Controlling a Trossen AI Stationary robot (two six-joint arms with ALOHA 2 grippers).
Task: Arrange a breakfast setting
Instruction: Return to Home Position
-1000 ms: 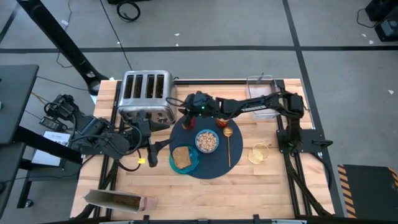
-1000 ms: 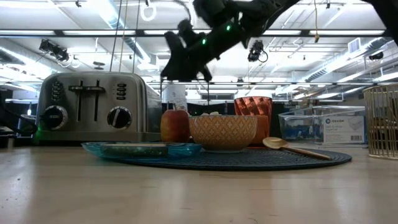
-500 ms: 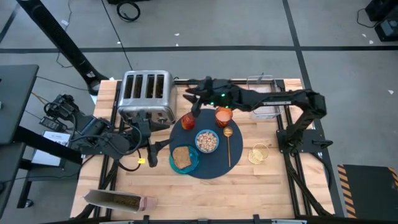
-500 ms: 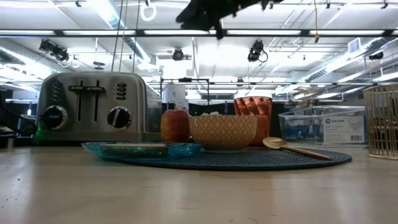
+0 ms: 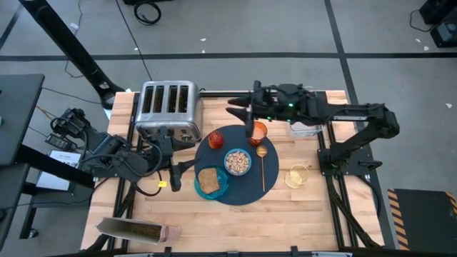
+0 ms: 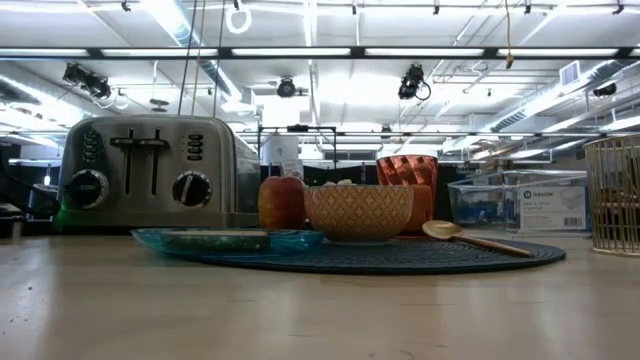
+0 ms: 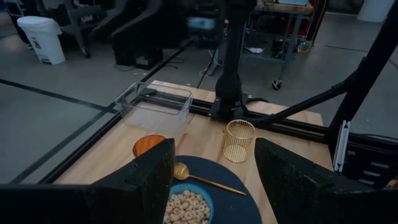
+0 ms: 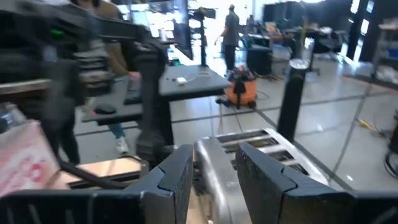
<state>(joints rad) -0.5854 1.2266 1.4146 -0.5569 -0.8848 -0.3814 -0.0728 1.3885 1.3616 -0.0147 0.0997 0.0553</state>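
Left of the dark-blue mat (image 5: 246,194), the left hand (image 5: 178,171) waits, fingers spread. On the mat sit the teal plate (image 5: 222,185) with toast (image 5: 208,180), the red fruit (image 5: 215,138), the cereal bowl (image 5: 238,162), the orange cup (image 5: 257,132) and the gold spoon (image 5: 263,160). Over the mat's far edge the right hand (image 5: 239,113) hovers, fingers apart, empty.

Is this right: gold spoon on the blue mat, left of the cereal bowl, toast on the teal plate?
Not quite. The high view shows the gold spoon on the dark-blue mat to the right of the cereal bowl, not the left. The toast is on the teal plate, as you said.
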